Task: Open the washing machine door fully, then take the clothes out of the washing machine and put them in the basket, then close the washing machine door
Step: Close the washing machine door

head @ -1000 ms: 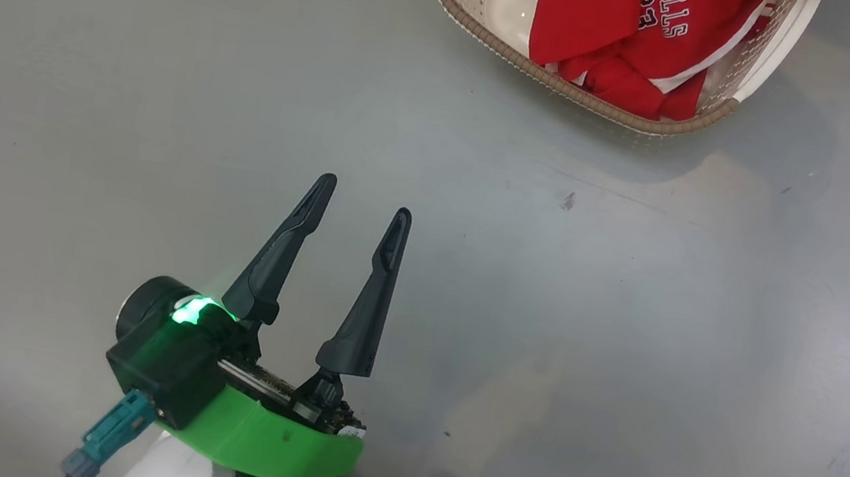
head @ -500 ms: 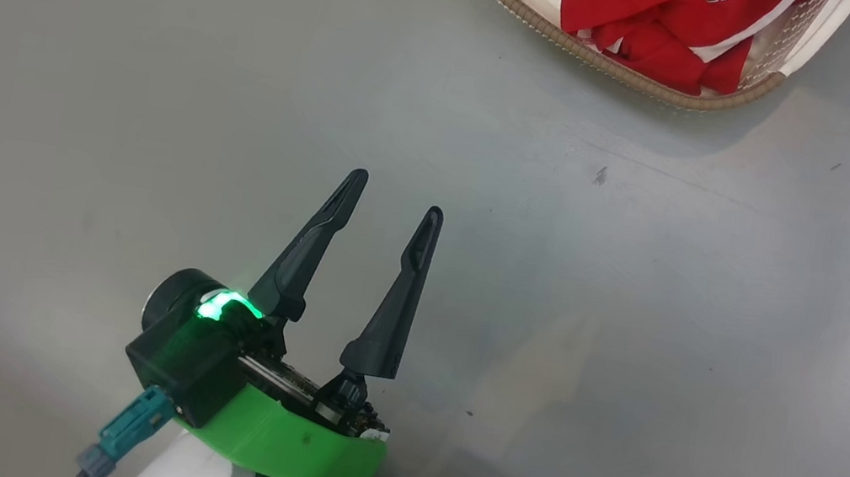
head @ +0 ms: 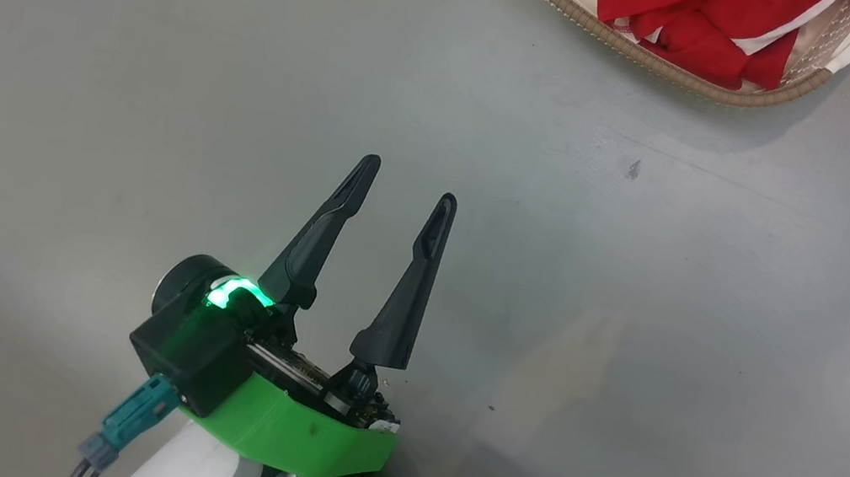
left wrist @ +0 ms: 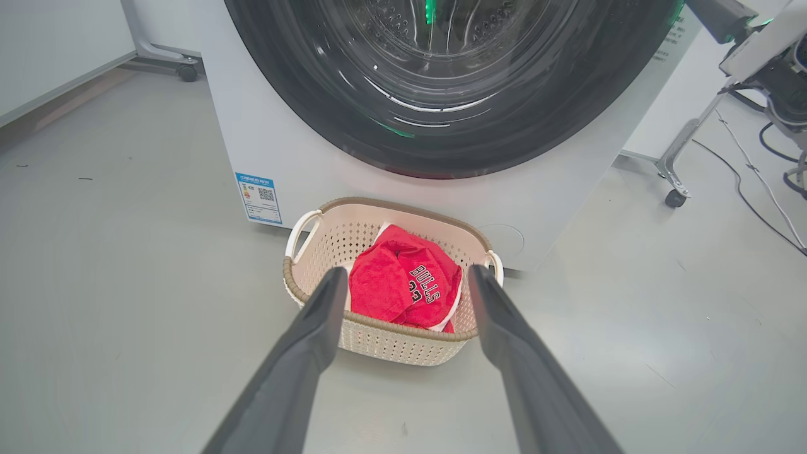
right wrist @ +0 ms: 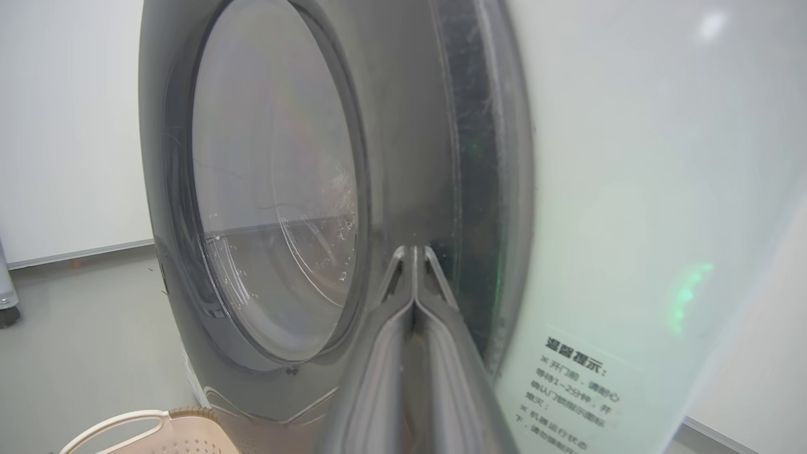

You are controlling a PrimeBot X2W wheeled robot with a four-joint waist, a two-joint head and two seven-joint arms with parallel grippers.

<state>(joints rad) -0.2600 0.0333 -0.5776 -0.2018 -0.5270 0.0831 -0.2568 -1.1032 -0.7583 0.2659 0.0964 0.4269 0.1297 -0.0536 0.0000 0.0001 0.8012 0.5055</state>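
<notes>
Smooth grey floor (head: 163, 60) — perforated cream basket (left wrist: 403, 348)

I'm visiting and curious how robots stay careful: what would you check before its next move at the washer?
1. Red garments with white trim inside the cream perforated plastic basket: ok.
2. Round glossy black-rimmed glass door fully shut on the big white washing machine: cannot tell.
3. Right gripper jaws shut, pointing at the door's rim: ok.
4. Left gripper jaws open, empty: ok.
5. Basket standing lower than the door: ok.
</notes>
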